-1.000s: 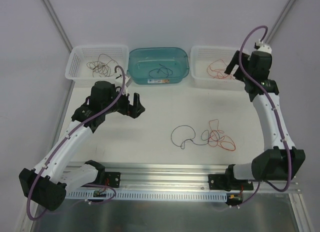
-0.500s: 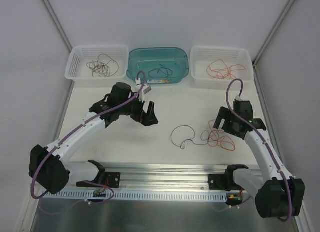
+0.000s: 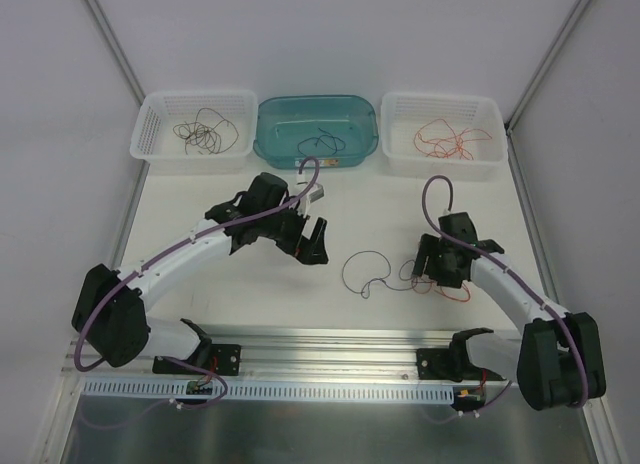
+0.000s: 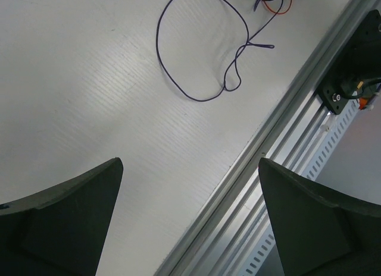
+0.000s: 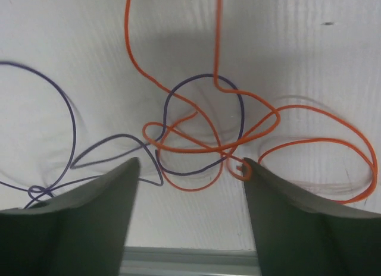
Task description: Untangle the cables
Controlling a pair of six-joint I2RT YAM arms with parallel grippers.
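Observation:
The cables lie as a small tangle on the white table: a dark loop (image 3: 362, 272) on the left, with orange strands (image 3: 452, 286) knotted into it on the right. In the right wrist view the orange cable (image 5: 208, 150) crosses through a dark cable ring (image 5: 240, 112). My right gripper (image 3: 432, 267) hovers low over this knot, open, with its fingers either side of the lower loops (image 5: 190, 163) and nothing gripped yet. My left gripper (image 3: 312, 242) is open above bare table, left of the dark loop (image 4: 205, 100), and holds nothing (image 4: 190, 161).
Three bins line the back edge: a white basket (image 3: 160, 109) with dark wires, a teal tub (image 3: 270, 114) with one dark wire, and a white basket (image 3: 400, 109) with orange wires. An aluminium rail (image 3: 330, 344) runs along the near edge.
My right arm swung from the right basket down onto the tangle, and its jaws have narrowed a little. My left arm moved right and nearer the dark loop, staying open.

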